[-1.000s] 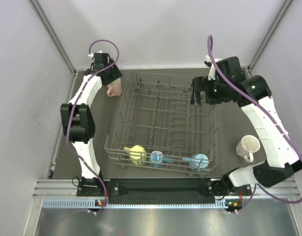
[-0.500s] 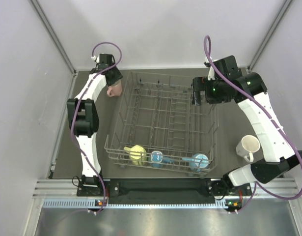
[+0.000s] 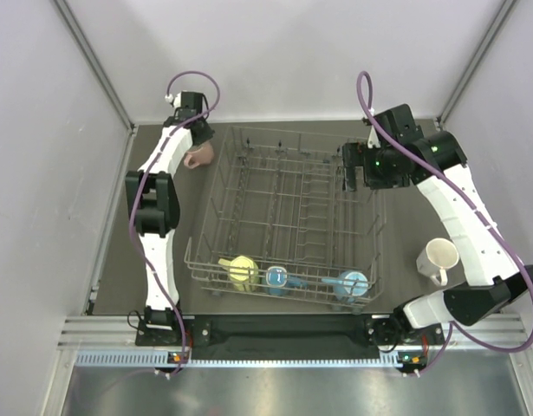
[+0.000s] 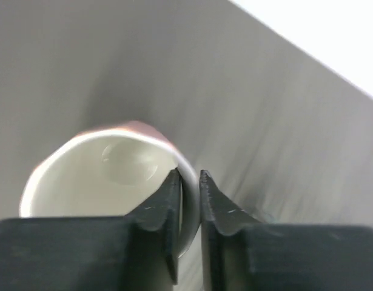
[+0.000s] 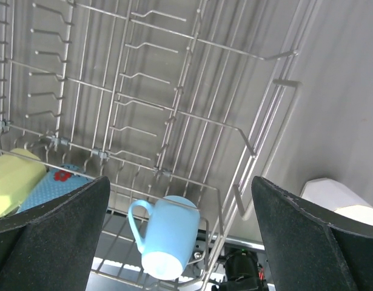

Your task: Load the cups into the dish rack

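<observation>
A pink cup [image 3: 200, 157] stands on the mat just left of the dish rack's [image 3: 288, 139] back corner. My left gripper [image 3: 194, 147] is on it. In the left wrist view the fingers [image 4: 171, 189] pinch the right rim of the pink cup [image 4: 101, 176], one inside and one outside. The rack's front row holds a yellow cup [image 3: 242, 271], a blue cup [image 3: 276, 278] and a light blue cup [image 3: 350, 282]. A white cup [image 3: 438, 257] stands on the mat right of the rack. My right gripper [image 3: 348, 169] hovers open over the rack's right rear, holding nothing.
The right wrist view looks down on the rack's tines [image 5: 192, 115], with the light blue cup [image 5: 168, 233] between the open fingers and the white cup [image 5: 338, 197] outside the rack wall. White walls enclose the mat at the back and sides.
My left gripper has gone down onto the pink cup and closed on its rim. The right arm drifted slightly to the right, still open.
</observation>
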`<act>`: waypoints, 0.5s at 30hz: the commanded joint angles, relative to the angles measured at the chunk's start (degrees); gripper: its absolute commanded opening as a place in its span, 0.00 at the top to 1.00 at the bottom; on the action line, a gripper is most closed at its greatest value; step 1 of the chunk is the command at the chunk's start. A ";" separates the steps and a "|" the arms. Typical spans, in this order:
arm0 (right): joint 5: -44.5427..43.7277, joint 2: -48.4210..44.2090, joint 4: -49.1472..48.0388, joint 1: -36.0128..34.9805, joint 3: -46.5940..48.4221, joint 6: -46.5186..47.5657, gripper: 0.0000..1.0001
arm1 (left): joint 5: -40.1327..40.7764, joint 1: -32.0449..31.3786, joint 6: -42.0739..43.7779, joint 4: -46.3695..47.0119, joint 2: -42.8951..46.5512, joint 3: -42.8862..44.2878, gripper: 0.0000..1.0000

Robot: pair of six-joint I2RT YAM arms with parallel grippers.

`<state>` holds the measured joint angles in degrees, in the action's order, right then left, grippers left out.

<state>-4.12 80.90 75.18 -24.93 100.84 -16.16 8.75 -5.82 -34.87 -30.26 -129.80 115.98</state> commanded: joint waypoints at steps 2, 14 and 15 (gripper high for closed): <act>-1.33 -2.24 -0.64 0.93 0.50 -1.41 0.00 | 1.44 0.29 -0.55 -1.82 -0.72 4.50 1.00; 0.60 -6.64 -7.16 1.20 -3.54 1.04 0.00 | 6.28 0.20 -2.04 -4.98 13.68 6.62 1.00; 2.08 -6.20 -6.28 1.37 -2.76 1.31 0.00 | 6.36 0.20 -2.22 -5.42 16.91 6.54 1.00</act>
<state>-4.01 76.73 72.03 -24.86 97.06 -16.12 11.92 -5.67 -36.53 -38.04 -127.11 119.22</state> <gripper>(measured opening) 0.996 0.101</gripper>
